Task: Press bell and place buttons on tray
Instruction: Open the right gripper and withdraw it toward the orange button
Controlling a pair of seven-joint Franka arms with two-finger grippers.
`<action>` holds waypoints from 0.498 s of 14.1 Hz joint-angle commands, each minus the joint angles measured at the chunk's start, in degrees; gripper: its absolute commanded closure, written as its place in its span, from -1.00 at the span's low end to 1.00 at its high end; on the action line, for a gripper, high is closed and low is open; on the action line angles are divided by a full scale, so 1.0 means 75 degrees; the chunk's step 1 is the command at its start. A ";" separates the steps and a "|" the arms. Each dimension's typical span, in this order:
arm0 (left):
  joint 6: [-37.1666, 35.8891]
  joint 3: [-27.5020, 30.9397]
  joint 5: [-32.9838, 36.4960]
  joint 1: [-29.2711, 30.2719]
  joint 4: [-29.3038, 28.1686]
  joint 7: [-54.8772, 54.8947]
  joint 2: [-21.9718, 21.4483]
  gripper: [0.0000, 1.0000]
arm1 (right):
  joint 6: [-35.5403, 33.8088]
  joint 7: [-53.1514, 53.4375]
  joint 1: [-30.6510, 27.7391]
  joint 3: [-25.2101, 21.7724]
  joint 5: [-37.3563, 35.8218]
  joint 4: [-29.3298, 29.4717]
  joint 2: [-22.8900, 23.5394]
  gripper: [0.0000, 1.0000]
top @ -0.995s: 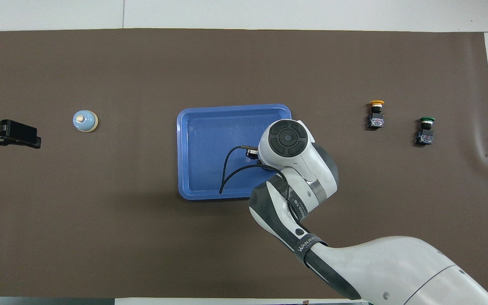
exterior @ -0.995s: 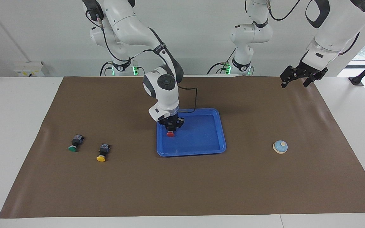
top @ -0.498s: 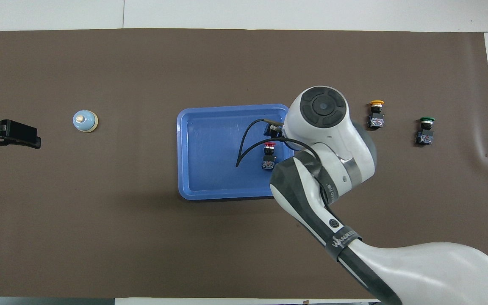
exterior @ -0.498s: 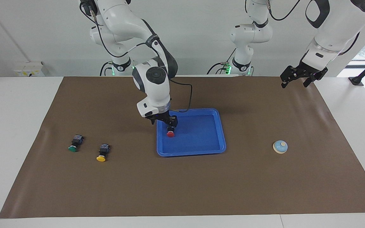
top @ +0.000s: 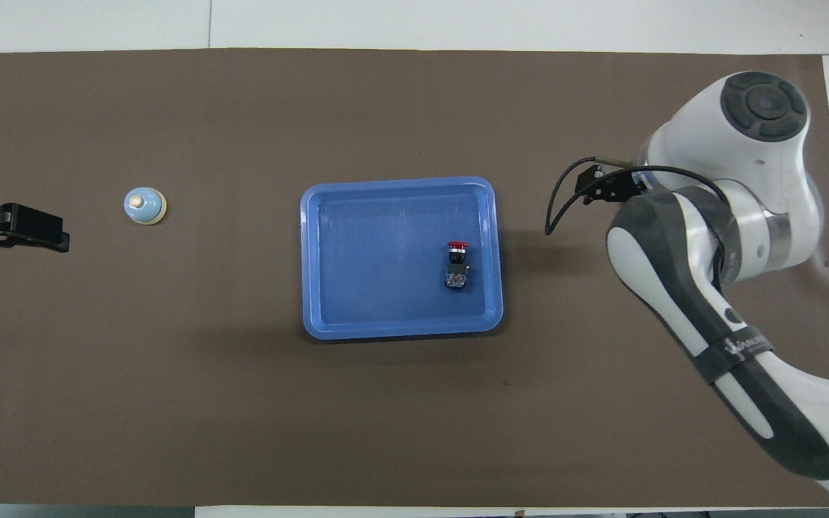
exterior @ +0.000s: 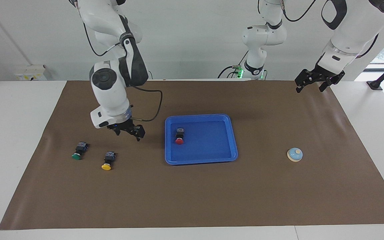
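Counter: white, covered by a brown mat; unchanged since a second ago
Right arm: a second ago it reached down into the tray; it has swung toward its own end of the counter and now stands over the mat
Tray: blue, mid-mat; same place as before; its floor now clear of the arm in the overhead view
Left tool: raised over the mat edge at the left arm's end; fingers spread, empty; this arm waits, no shift from the earlier frames
Right tool: a second ago closed low around the red button; now lifted, fingers apart and empty, over bare mat between the tray and the yellow button
Bell: light blue, on the mat toward the left arm's end; unmoved
Red button: released; lies on its side in the tray, near the rim toward the right arm's end
Yellow button: on the mat, untouched; same spot
Green button: just beside the yellow one, toward the right arm's end; same spot
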 commanded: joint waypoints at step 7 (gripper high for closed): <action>-0.0096 0.0036 -0.0113 -0.0001 0.0039 -0.0050 0.0001 -1.00 | 0.1702 -0.0705 -0.0962 0.0038 -0.0195 -0.0742 0.0756 -1.00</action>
